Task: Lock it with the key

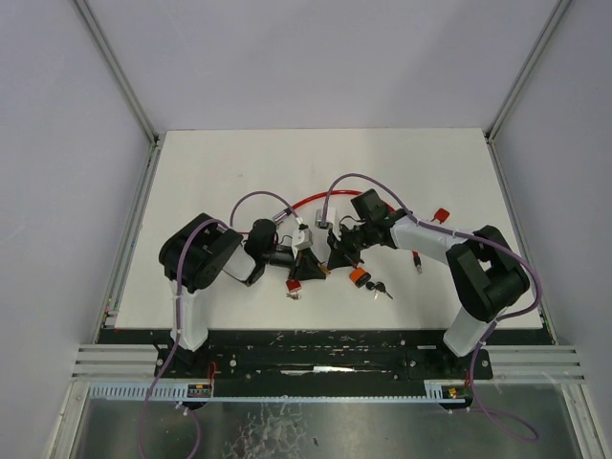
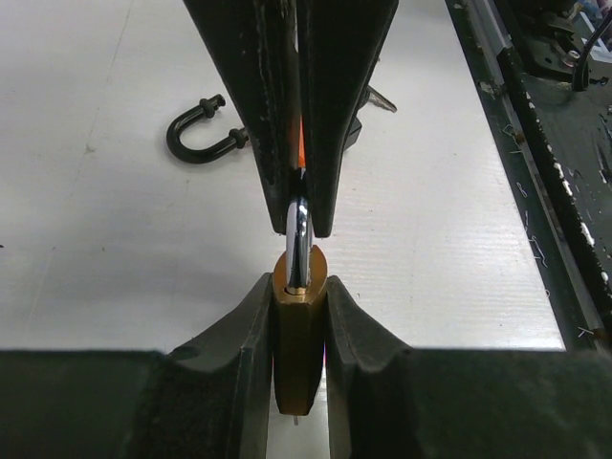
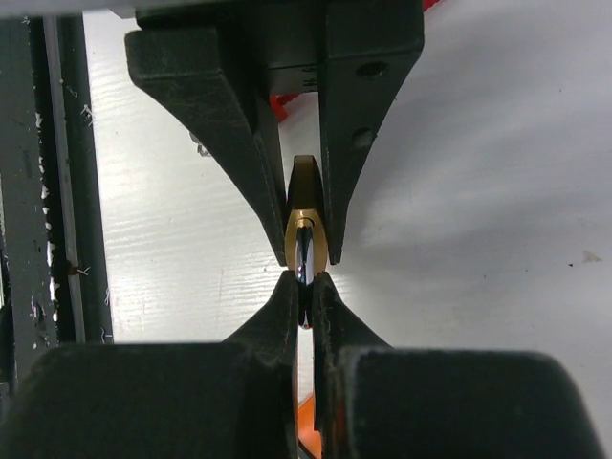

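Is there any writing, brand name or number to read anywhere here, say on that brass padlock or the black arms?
No text can be read in any view.
The brass padlock shows only its narrow, bare edge: no lettering visible.
The black arms, the small red tag and the white table show no marks; any there are too small to tell.

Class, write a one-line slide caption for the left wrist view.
Left gripper clamps the brass padlock; right gripper pinches its shackle.
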Controlling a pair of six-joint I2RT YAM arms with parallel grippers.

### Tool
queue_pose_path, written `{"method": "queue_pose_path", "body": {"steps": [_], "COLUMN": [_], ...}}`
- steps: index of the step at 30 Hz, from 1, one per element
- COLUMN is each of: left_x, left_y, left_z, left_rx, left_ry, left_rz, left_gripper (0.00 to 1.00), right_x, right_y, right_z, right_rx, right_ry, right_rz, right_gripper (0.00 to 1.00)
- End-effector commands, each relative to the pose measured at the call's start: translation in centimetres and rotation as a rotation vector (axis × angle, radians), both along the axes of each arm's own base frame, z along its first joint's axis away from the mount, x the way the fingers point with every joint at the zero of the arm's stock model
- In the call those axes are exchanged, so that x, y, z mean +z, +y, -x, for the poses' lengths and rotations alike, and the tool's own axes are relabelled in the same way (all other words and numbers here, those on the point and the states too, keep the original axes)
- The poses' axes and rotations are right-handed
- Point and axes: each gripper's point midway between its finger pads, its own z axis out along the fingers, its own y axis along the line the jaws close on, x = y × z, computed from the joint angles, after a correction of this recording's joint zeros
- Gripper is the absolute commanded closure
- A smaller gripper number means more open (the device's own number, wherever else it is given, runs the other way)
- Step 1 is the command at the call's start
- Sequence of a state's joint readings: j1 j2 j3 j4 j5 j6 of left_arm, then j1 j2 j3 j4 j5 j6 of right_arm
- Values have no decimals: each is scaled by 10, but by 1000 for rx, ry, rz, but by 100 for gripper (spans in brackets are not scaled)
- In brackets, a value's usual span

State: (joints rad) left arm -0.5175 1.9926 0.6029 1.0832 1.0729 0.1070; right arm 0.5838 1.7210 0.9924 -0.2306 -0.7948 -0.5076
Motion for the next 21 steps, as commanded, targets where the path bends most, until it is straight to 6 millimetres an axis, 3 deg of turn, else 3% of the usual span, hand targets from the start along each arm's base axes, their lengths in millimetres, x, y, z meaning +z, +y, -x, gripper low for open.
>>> {"method": "queue_pose_path", "body": {"steps": [1, 9, 11, 14, 17, 21], "left_x": [97, 95, 97, 109, 126, 147], "left_y": [-22, -20, -19, -18, -16, -13], "left_z": [-58, -59, -60, -60, -62, -62], "left_rx": [129, 139, 147, 173, 210, 260], "left_ry": [-457, -458, -461, -460, -436, -381], "left_rz": [231, 226, 232, 269, 311, 360], "left_gripper": [100, 100, 100, 100, 97, 65], "right_x": [-42, -57, -52, -20, 13, 48], "right_y": [17, 23, 25, 26, 1, -28], "right_z": [111, 135, 134, 92, 45, 10], "right_rx": [174, 227, 236, 179, 68, -10], "right_ry": [331, 423, 448, 335, 246, 128], "right_rz": [65, 96, 87, -1, -71, -119], "right_gripper": [100, 100, 100, 100, 100, 100]}}
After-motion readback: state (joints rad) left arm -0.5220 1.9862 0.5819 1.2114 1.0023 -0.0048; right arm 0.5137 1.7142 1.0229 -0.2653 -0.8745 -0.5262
